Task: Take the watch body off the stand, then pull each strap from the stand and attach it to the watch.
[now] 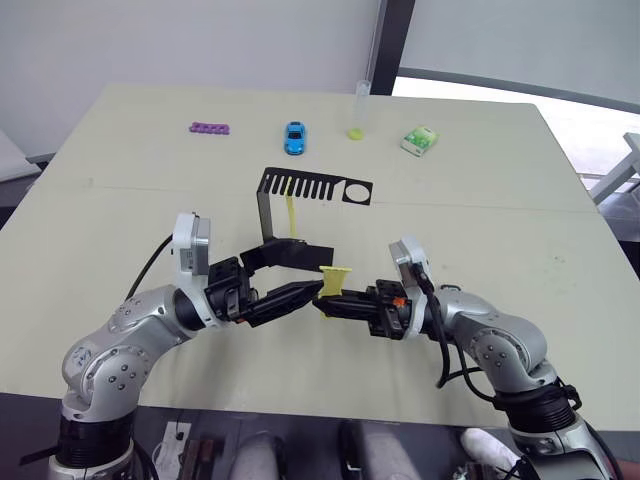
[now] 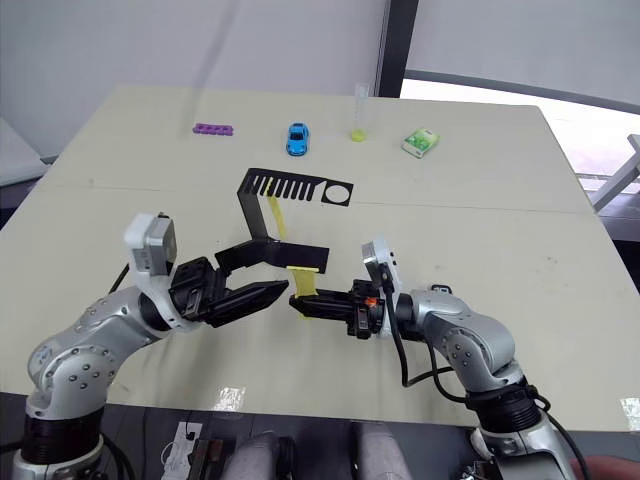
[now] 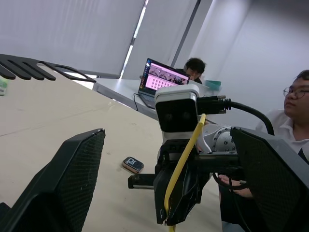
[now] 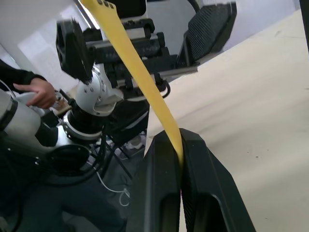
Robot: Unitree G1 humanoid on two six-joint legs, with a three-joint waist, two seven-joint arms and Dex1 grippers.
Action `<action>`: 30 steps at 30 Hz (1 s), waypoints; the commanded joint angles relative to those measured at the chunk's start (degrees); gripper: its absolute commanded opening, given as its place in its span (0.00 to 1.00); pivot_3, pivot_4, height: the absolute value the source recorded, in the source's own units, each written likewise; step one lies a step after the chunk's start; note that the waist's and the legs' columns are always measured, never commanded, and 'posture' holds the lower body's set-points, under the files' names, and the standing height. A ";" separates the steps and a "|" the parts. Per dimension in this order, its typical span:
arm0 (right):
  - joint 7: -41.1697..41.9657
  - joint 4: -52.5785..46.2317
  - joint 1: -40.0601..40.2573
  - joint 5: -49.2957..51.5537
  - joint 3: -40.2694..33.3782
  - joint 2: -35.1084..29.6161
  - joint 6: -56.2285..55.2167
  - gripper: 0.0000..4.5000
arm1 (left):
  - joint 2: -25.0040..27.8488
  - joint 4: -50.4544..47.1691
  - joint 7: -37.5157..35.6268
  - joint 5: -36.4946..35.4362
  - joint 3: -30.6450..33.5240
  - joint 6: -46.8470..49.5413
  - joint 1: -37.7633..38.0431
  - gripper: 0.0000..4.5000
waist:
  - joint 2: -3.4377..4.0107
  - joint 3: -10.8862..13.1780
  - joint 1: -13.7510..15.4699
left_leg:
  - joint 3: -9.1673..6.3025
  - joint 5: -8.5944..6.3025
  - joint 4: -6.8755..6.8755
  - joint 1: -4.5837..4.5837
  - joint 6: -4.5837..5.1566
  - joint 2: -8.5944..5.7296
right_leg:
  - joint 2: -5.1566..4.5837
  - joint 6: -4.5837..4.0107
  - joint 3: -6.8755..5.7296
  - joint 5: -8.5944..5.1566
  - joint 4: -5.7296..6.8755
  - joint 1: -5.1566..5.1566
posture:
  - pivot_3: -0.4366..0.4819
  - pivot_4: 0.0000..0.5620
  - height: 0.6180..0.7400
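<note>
Beige table (image 1: 120,200): right gripper (image 1: 330,305) pinching yellow strap (image 1: 334,279) at frame centre; left gripper (image 1: 290,272) spread beside it; second strap (image 1: 290,212) hanging from stand (image 1: 300,190), upper centre; watch body (image 3: 133,164) lying on table.

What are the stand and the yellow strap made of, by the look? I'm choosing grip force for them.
The stand looks like thin sheet metal with a matte black finish: crisp bent corners, cleanly cut comb slots and a round hole. The yellow strap pinched in the right gripper looks like soft rubber or silicone, matte: it bows along its length and has small punched holes. Neither can be confirmed by sight alone.
</note>
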 commanded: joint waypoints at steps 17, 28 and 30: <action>-4.03 -4.15 -0.80 3.36 -1.61 3.01 5.34 0.00 | -3.76 -0.43 -0.05 -1.60 -1.63 -1.21 0.01 0.61 | 0.00 0.00 0.17 | 0.00 -0.01 -0.01 -0.02 0.01 -0.01 | -0.01 0.00 0.00 0.00 -0.04 0.00 | 0.48 0.27 1.00; -5.46 -3.76 -1.24 4.49 -2.98 3.58 6.41 0.00 | -3.55 0.60 -0.48 -2.60 -0.30 -0.92 1.07 0.61 | 0.00 0.00 0.17 | 0.00 -0.01 -0.01 -0.03 0.02 -0.01 | -0.01 0.00 0.00 0.00 -0.05 0.00 | 0.48 0.27 1.00; -5.48 -3.83 -1.23 4.52 -3.17 3.65 6.71 0.00 | -3.93 0.76 -0.25 -3.05 -0.27 -0.83 1.02 0.49 | 0.00 0.00 0.16 | 0.00 -0.01 -0.01 -0.03 0.02 -0.01 | -0.01 0.00 0.00 0.00 -0.06 0.00 | 0.48 0.27 1.00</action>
